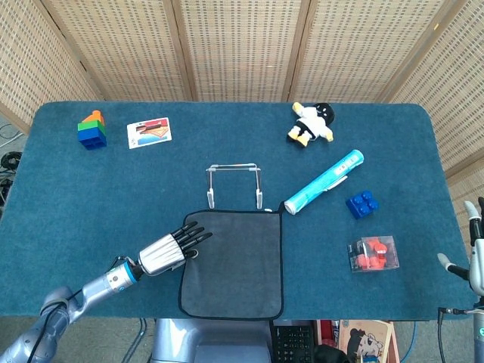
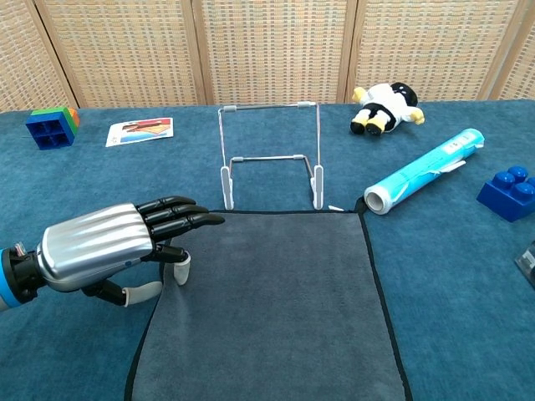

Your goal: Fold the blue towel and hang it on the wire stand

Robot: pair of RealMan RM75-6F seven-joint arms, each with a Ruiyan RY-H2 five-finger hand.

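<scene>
While no writing is legible, left hand (image 2: pixel 117 251) — fingers spread — touches towel (image 2: pixel 267 309).

- Your right hand (image 1: pixel 476 253), pale and silvery, is cut by the right edge of the head view; you cannot tell its finger pose. The chest view shows none of it.
- Your left hand (image 2: pixel 113 246), silver-backed with black fingers, covers part of the dark grey towel's (image 2: pixel 267 309) left hem; it touches the towel.
- The towel's near edge runs off the bottom of the chest view.
- The clear box of red pieces (image 1: pixel 373 254) shows only a sliver at the chest view's right edge.
- The print on the small white picture card (image 1: pixel 149 132) is too small to read.
</scene>
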